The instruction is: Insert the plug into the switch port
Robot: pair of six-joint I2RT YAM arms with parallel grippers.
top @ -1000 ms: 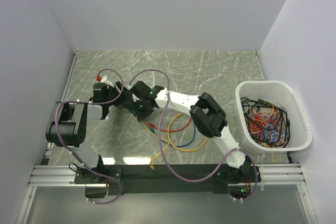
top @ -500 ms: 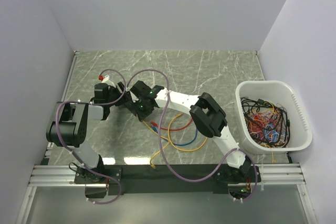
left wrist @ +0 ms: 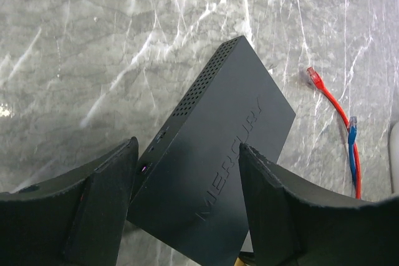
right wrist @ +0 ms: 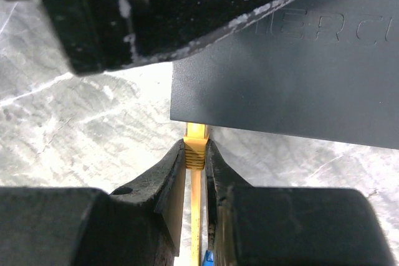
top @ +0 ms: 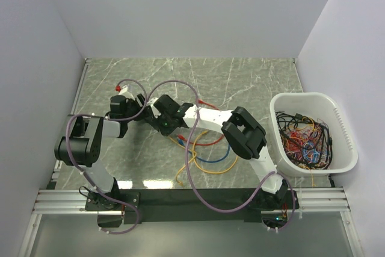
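L pincer (left wrist: 187, 157) grips switch (left wrist: 230, 110) by its sides; R pincer (right wrist: 195, 144) pinches yellow plug (right wrist: 194, 157), tip at switch edge.

I work in a robotics lab test cell, not a home or a shop. Plain white walls (top: 180, 10) box in my bench (top: 252, 82) on three sides. The bench top is a marble-patterned sheet. Along its near edge run bare aluminium rails (top: 66, 200) and a black plate (top: 162, 198), where my two arms are bolted side by side. Purple cabling (top: 174, 82) loops openly over my arms. At the bench's right edge sits a white tub (top: 344, 127) heaped with tangled network leads (top: 304, 139). More loose leads (top: 210, 162) lie near the bench's middle, beside a black switch (left wrist: 218, 154).
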